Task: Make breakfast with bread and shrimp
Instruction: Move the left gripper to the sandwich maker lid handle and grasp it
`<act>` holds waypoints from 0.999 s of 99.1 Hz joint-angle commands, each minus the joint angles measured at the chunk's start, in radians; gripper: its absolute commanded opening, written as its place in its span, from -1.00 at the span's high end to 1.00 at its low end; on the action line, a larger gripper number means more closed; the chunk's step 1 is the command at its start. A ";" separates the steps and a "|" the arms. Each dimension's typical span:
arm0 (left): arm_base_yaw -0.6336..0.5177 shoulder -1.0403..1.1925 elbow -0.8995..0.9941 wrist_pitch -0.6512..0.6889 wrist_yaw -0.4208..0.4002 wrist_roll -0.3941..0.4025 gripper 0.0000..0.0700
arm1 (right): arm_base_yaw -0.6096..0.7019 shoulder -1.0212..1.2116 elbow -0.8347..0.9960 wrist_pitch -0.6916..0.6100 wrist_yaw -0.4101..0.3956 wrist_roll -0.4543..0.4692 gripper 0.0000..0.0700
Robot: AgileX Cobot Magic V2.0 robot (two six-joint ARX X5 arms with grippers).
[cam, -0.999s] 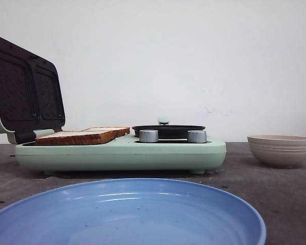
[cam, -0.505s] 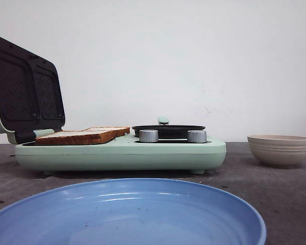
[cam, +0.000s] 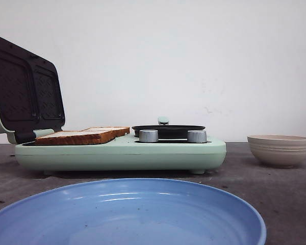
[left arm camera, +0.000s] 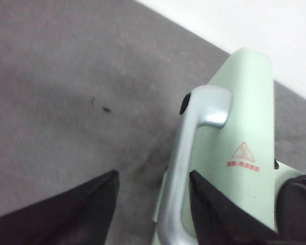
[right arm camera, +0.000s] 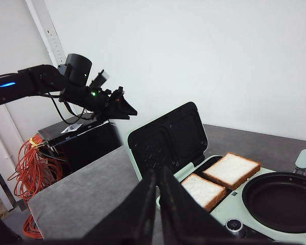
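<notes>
hovering apart beside the press handle (left arm camera: 186,168), left gripper (left arm camera: 153,204) released; right gripper (right arm camera: 157,204) clenched.

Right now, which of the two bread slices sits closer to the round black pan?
The far slice, next to the pan; the other slice lies toward the machine's front edge.

Two square bread slices (cam: 84,135), white crumb, golden-brown crust, lay flat side by side on the open press's lower plates, edges near, shrimp not discernible in any view
</notes>
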 commanded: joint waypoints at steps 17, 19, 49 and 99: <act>0.040 0.050 0.056 -0.064 0.118 -0.053 0.28 | 0.006 0.005 0.008 0.005 -0.004 0.023 0.98; 0.042 0.051 0.056 -0.065 0.124 -0.053 0.22 | 0.006 0.005 0.008 0.005 -0.005 0.023 0.98; 0.045 0.064 0.056 -0.088 0.142 -0.055 -0.16 | 0.006 0.005 0.008 0.004 -0.027 0.021 0.98; 0.016 0.135 0.056 -0.050 0.241 -0.063 -0.16 | 0.006 0.005 0.008 0.003 -0.027 0.018 0.98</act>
